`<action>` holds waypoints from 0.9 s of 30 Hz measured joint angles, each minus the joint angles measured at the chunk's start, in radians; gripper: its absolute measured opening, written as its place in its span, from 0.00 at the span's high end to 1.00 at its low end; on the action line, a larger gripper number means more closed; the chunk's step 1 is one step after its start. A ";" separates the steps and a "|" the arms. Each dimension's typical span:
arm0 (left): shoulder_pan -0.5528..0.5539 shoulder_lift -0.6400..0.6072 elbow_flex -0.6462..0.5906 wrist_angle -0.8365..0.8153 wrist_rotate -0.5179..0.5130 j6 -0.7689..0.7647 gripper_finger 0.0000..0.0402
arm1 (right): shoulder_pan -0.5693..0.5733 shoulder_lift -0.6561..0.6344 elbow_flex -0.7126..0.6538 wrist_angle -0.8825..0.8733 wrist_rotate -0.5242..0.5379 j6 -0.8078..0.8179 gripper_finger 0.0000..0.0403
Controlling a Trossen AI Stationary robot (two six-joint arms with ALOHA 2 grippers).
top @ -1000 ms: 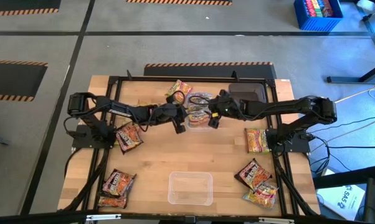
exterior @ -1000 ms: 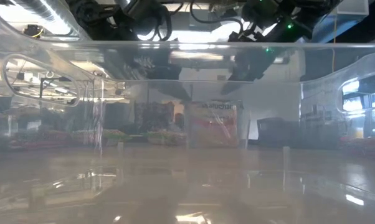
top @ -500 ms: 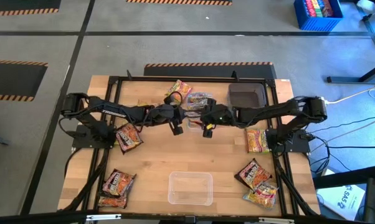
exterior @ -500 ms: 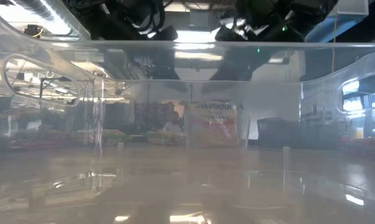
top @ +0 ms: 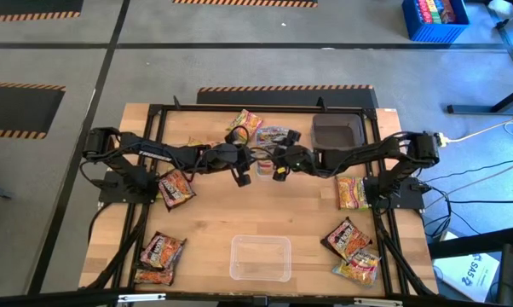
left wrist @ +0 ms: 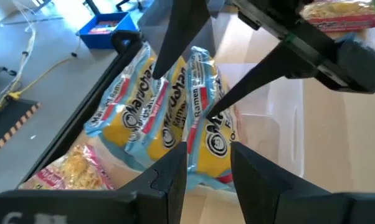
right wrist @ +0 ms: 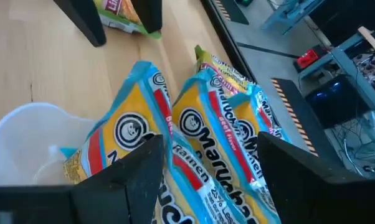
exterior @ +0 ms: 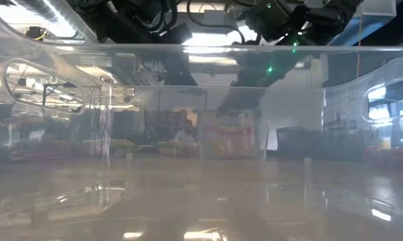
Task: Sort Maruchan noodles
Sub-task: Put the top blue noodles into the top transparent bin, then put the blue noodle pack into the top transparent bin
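Three blue-and-yellow Maruchan noodle packets [left wrist: 175, 106] [right wrist: 206, 137] stand on edge, leaning together, in a small clear tub [top: 265, 167] at the table's middle, toward the far side. One packet shows upright in the low view [exterior: 228, 137]. My right gripper [right wrist: 210, 142] [top: 279, 169] is open and comes slanting down from the right, its fingers either side of the middle packet. My left gripper [left wrist: 209, 149] [top: 243, 175] is open, at the left side of the tub, with a packet's edge showing between its fingers. My right gripper's fingers [left wrist: 175, 56] stand close on either side of the middle packet's upper edge [right wrist: 200, 118], slanting down from the table's right. I cannot tell whether they touch it.
A dark square tray [top: 336, 130] sits at the far right and a second clear tub [top: 260, 258] near the front edge. Loose packets lie at the left [top: 175, 186] [top: 160, 250], at the right [top: 352, 192] [top: 348, 239], and behind the tub [top: 246, 122].
My right gripper has come down and a little toward the table's left, onto the packets in the tub, rolling as it went. Its fingers have kept the same gap.
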 joint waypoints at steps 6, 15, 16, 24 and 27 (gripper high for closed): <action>-0.011 0.000 0.000 0.023 0.069 0.006 0.71 | 0.140 -0.155 0.080 -0.278 -0.003 0.146 0.41; -0.056 0.000 0.000 0.069 0.171 0.000 0.71 | 0.378 -0.456 0.080 -0.752 -0.049 0.582 0.41; -0.060 0.000 0.000 0.070 0.171 0.000 0.71 | 0.408 -0.479 0.072 -0.790 -0.070 0.636 0.41; -0.067 0.000 0.000 0.079 0.170 -0.001 0.71 | 0.639 -0.515 0.022 -0.894 -0.143 1.015 0.41; -0.069 0.000 0.000 0.079 0.170 -0.004 0.71 | 0.695 -0.499 0.020 -0.916 -0.187 1.155 0.41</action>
